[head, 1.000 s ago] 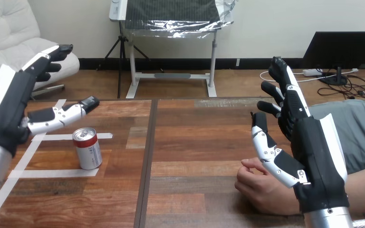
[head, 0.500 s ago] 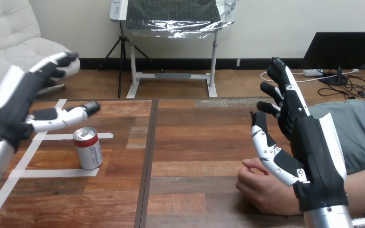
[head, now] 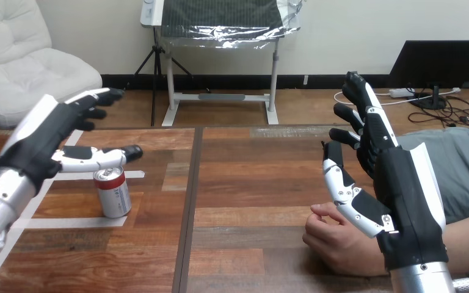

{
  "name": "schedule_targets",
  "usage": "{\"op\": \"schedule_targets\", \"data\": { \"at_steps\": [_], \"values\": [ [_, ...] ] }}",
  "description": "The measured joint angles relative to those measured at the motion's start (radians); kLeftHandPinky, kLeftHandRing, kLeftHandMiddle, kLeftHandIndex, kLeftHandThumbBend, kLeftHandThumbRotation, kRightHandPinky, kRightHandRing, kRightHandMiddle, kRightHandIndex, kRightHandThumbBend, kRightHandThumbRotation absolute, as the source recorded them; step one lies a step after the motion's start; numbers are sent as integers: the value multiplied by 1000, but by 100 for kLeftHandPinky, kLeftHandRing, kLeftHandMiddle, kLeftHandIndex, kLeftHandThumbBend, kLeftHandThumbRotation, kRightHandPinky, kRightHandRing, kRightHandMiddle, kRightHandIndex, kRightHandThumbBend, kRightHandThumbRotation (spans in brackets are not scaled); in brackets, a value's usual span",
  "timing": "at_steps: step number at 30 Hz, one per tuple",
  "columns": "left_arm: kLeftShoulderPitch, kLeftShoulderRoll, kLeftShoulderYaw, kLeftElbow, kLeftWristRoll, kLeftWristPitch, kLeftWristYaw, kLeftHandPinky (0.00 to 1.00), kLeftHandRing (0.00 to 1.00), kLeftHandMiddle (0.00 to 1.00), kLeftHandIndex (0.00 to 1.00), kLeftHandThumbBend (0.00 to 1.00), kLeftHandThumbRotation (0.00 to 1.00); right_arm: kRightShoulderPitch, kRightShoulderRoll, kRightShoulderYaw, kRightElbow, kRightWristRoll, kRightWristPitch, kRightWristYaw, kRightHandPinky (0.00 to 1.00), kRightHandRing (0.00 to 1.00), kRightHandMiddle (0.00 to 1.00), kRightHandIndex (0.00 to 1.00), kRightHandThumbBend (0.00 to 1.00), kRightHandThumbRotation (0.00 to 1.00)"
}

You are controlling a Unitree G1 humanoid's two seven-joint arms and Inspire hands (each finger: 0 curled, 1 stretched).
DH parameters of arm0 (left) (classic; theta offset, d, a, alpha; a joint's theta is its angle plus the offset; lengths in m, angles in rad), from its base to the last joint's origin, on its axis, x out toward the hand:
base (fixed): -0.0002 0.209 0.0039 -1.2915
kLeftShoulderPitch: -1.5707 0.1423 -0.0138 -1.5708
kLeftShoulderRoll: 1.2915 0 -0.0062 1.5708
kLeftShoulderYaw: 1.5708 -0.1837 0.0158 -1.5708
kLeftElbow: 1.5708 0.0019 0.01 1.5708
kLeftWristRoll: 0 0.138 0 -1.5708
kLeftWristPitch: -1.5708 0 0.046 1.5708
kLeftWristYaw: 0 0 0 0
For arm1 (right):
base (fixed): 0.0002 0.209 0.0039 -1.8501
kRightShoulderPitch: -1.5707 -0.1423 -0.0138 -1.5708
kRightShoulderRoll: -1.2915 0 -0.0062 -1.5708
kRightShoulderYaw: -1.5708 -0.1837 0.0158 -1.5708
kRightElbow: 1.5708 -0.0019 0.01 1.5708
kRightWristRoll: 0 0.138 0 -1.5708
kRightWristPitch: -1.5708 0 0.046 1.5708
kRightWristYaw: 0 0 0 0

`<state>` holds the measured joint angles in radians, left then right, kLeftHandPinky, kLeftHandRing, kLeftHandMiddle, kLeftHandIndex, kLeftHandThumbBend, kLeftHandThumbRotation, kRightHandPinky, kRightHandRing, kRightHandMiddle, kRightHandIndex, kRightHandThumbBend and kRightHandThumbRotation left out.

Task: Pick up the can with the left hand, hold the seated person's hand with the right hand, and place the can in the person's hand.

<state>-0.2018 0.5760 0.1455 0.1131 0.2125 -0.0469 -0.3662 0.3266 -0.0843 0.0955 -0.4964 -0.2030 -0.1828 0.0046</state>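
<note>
Head view across a wooden table (head: 250, 183). At left, a red and silver can (head: 112, 192) stands upright within white tape lines (head: 73, 223). The robot's left hand (head: 52, 131) hovers just above and to the left of it, fingers spread wide, holding nothing. At right, the right hand (head: 406, 195) stands upright and open, close over the person's hand (head: 336, 241), which rests loosely curled on the table. The reach for the can seems under way. Next, the left hand likely must lower and close round its sides.
</note>
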Motion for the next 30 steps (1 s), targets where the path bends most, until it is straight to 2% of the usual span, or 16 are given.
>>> {"op": "schedule_targets", "data": {
  "at_steps": [8,18,30],
  "values": [
    [-53,5,-28,79,9,4,-11,82,87,90,86,77,22,0,0,-4,0,2,0,2,81,91,96,95,2,0],
    [-120,22,-69,193,37,-23,-15,83,88,91,87,79,25,-1,-1,-18,0,9,0,9,80,91,96,95,2,0],
    [-177,36,-122,283,82,-28,-17,84,90,92,88,79,28,-1,-1,-25,0,12,0,22,80,91,97,95,3,0]
  ]
}}
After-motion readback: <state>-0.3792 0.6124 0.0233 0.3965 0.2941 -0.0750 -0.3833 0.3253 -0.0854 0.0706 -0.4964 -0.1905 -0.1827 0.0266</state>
